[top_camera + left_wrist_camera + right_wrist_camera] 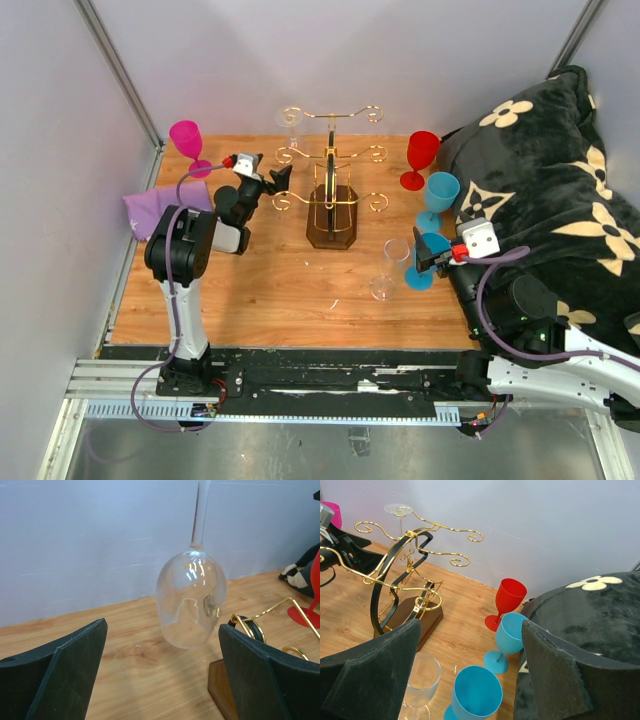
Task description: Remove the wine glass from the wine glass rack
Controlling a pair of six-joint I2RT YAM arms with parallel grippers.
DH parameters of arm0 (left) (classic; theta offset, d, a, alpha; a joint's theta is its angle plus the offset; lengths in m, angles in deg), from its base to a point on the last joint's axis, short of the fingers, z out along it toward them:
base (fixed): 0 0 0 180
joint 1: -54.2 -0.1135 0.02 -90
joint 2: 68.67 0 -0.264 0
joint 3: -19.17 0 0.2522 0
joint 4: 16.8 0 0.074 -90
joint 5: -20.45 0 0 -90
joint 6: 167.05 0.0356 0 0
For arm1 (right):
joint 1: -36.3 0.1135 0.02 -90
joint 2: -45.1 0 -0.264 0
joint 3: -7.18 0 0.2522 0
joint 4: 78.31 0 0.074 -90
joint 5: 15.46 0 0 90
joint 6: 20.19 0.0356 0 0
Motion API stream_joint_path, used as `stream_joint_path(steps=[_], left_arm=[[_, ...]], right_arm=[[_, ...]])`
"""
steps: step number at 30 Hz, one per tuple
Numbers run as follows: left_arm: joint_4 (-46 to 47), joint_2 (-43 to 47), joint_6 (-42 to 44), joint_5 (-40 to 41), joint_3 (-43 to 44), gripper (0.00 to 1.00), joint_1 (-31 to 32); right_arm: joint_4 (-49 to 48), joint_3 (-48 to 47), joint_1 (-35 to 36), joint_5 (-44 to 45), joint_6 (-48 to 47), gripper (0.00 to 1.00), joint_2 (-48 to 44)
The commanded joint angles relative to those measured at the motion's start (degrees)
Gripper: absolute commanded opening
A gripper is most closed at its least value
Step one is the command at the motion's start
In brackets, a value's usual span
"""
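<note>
The wine glass rack (331,205) stands mid-table, gold wire arms over a dark wooden base. A clear wine glass (291,122) hangs upside down from its back-left arm. In the left wrist view that glass (191,605) hangs just ahead, its bowl above the table and apart from both fingers. My left gripper (276,184) (162,677) is open beside the rack's left arms and holds nothing. My right gripper (428,262) (470,672) is open at the right, hovering over a blue glass (475,692) without gripping it.
A clear glass (385,270) stands in front of the rack. A second blue glass (440,195) and a red glass (420,156) stand at the right beside a black flowered blanket (545,190). A pink glass (187,140) and purple cloth (150,212) are at the left.
</note>
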Motion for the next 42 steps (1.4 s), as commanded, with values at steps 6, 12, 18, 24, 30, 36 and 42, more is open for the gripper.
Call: stream_joint_path(steps=[6, 12, 18, 24, 30, 36, 42], left_arm=[[10.78, -7.48, -6.79, -2.61, 6.67, 1.0, 0.08], [9.31, -9.39, -7.72, -4.59, 11.08, 1.0, 0.13], [7.65, -9.34, -5.27, -3.8, 11.02, 1.0, 0.14], [7.26, -6.2, -4.53, 1.77, 2.76, 1.0, -1.36], [7.72, 1.27, -20.89, 5.97, -6.51, 0.89, -7.45], [-27.42, 13.29, -31.79, 5.61, 2.7, 0.84, -11.51], [-40.07, 12.3, -45.64, -12.39, 16.32, 0.76, -14.94]], right_arm=[[-1.82, -2.19, 0.59, 0.78, -2.35, 0.83, 0.72], [-3.4, -2.25, 0.53, 0.85, -3.84, 0.82, 2.4], [-3.06, -3.33, 0.42, 0.44, -4.13, 0.83, 4.32], [-2.9, -3.54, 0.33, 0.46, -3.92, 0.83, 3.97], [-2.81, -3.12, 0.33, -0.07, -2.97, 0.82, 2.89], [-2.84, -3.48, 0.33, -1.01, -2.28, 0.82, 3.98], [-3.34, -3.7, 0.34, -1.41, -1.57, 0.82, 4.71]])
